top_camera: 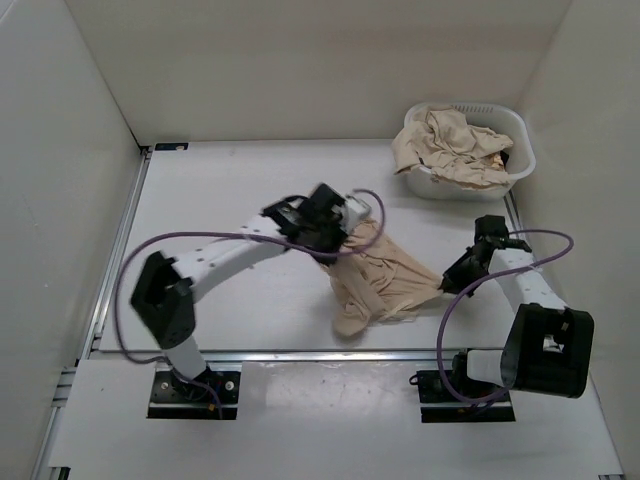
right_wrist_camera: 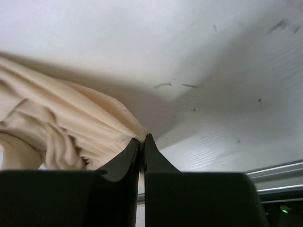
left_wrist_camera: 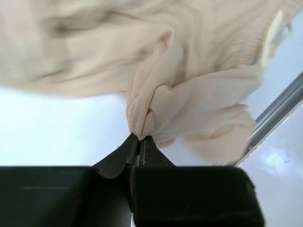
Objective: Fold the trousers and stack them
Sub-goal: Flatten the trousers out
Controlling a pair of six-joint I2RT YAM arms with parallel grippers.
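Note:
A crumpled pair of beige trousers (top_camera: 380, 278) lies bunched on the table between the two arms. My left gripper (top_camera: 340, 238) sits at the heap's upper left edge, shut on a fold of the trousers (left_wrist_camera: 142, 124). At the heap's right edge, my right gripper (top_camera: 447, 281) pinches a thin edge of the fabric (right_wrist_camera: 137, 135) between its shut fingers. In the left wrist view (left_wrist_camera: 140, 138) the cloth bulges just above the black fingertips. The right wrist view (right_wrist_camera: 142, 138) shows the fabric fanning out to the left.
A white slotted laundry basket (top_camera: 519, 158) stands at the back right, with more beige trousers (top_camera: 450, 145) heaped in it. White walls close in the table on three sides. A metal rail (top_camera: 320, 353) runs along the near edge.

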